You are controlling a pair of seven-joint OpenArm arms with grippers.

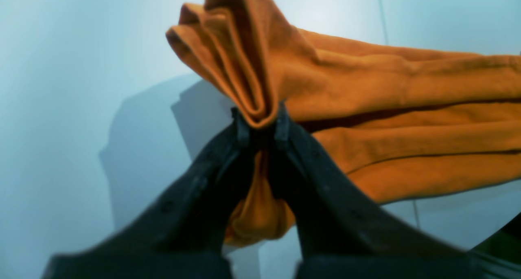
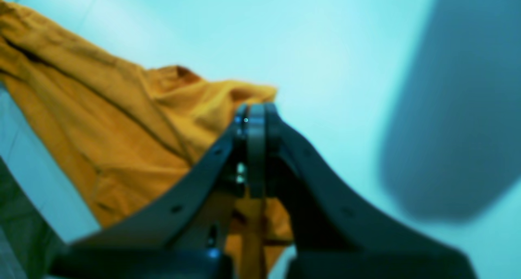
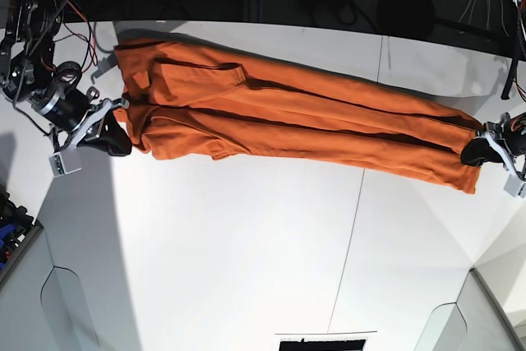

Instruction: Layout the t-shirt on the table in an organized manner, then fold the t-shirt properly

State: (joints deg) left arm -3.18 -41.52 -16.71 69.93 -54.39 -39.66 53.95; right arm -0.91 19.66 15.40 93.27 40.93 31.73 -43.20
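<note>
One white table (image 3: 246, 260), one orange t-shirt (image 3: 279, 117), two claws: I have the shirt stretched in a long sagging band across the far half of the table. It looks light, soft and limp, so I judge it will droop and bunch wherever it is unsupported; hems and shoulder seams seem the best places to hold. My left claw (image 1: 260, 118) is clamped on a gathered wad of cloth. My right claw (image 2: 256, 114) is pressed together, pinching the shirt's other end.
</note>
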